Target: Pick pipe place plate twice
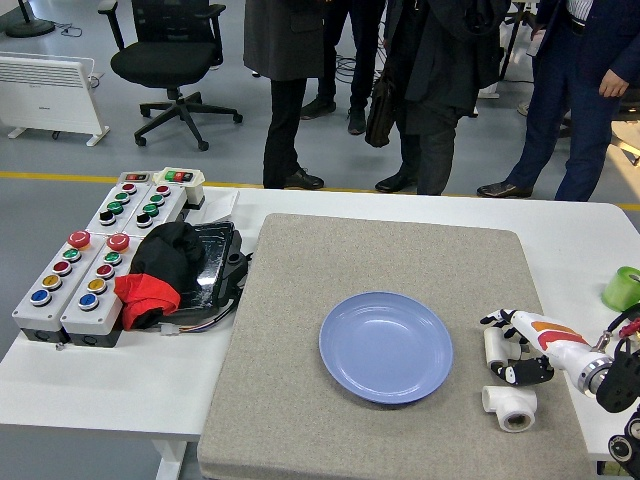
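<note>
A blue plate [386, 346] lies empty in the middle of the grey mat [300, 400]. Two white pipe fittings lie on the mat to its right: one [494, 347] beside the plate's right rim, another [509, 406] nearer the front edge. My right hand [515, 347] comes in from the lower right, white and orange with black fingertips. Its fingers are curled around the upper fitting, thumb at the front and fingers behind it. The fitting rests on the mat. My left arm does not show.
Grey button boxes [85, 270] stand at the table's left, with a black tray [215, 265] holding black and red cloth [160, 270]. A green tape roll [622, 288] sits at the right edge. Several people stand beyond the table's far side.
</note>
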Robot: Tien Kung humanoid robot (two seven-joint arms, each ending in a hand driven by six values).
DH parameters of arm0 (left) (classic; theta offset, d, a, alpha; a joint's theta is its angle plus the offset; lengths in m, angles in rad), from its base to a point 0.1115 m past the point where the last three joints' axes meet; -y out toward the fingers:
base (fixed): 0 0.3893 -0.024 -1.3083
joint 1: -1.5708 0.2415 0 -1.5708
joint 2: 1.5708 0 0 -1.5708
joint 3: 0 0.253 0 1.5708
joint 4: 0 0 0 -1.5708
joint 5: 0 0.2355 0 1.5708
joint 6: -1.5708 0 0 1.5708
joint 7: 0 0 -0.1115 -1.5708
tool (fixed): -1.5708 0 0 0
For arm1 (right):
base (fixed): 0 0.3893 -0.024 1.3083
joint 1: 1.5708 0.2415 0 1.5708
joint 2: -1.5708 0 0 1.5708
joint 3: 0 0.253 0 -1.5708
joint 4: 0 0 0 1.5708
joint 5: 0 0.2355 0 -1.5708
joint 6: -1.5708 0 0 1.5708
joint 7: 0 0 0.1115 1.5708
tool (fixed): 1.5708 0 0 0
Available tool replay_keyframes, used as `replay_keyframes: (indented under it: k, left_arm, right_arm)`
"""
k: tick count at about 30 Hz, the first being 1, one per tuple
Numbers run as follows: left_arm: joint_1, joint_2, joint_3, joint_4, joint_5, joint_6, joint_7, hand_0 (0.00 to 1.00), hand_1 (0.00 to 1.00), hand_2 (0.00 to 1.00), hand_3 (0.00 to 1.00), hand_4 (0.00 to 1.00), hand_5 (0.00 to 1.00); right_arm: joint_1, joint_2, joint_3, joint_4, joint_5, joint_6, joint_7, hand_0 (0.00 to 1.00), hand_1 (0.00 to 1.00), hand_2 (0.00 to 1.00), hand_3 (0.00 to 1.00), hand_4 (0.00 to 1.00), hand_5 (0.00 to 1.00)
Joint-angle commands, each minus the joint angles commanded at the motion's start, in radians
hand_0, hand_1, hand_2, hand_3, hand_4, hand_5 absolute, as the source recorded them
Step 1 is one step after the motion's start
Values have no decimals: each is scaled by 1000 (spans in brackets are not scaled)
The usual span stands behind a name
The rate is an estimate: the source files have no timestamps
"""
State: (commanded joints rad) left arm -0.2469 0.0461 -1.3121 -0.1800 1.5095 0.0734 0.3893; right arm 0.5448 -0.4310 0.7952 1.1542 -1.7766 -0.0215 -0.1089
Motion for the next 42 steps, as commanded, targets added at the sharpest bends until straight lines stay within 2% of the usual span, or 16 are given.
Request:
replay_keyframes:
  k: [7,8,13,14,19,20,26,34,38,42]
  left_arm:
    - [-2,0,0,0,1,-1,0,722,748,702,649,401,998]
    - [-2,0,0,0,1,-1,0,721,747,702,649,401,998]
    - [-2,0,0,0,0,-1,0,721,747,702,649,401,998]
    - [-2,0,0,0,0,0,0,721,747,702,649,401,998]
    - [-3,0,1,0,-2,0,-1,721,747,702,649,401,998]
    - [-3,0,1,0,-1,-1,-1,721,747,702,649,400,998]
    - [-4,0,2,0,-3,-1,-1,720,747,701,649,401,998]
    - [-3,0,3,0,-2,-2,-1,720,746,701,648,402,998]
    - [-3,0,4,0,-1,-2,0,720,745,701,648,402,998]
    - [-2,0,4,0,-1,-3,0,720,745,701,648,402,998]
  right_arm:
    - [4,2,-7,-10,0,-26,13,545,628,656,765,738,341]
    - [4,2,-8,-11,1,-32,16,437,553,592,741,718,322]
    - [6,3,-9,-12,6,-54,28,437,553,592,741,718,322]
    - [6,3,-9,-12,6,-55,29,372,504,557,723,694,303]
    - [5,1,-4,0,17,-63,37,372,504,557,723,694,303]
    - [6,1,-3,1,20,-63,39,295,439,530,706,683,293]
    - [3,-4,5,21,34,-70,47,279,433,527,704,680,291]
    - [18,3,17,112,52,-79,57,280,433,527,702,676,285]
    - [57,31,4,159,63,-67,52,284,438,529,706,660,267]
    - [109,66,-43,167,82,-57,49,284,438,529,706,660,267]
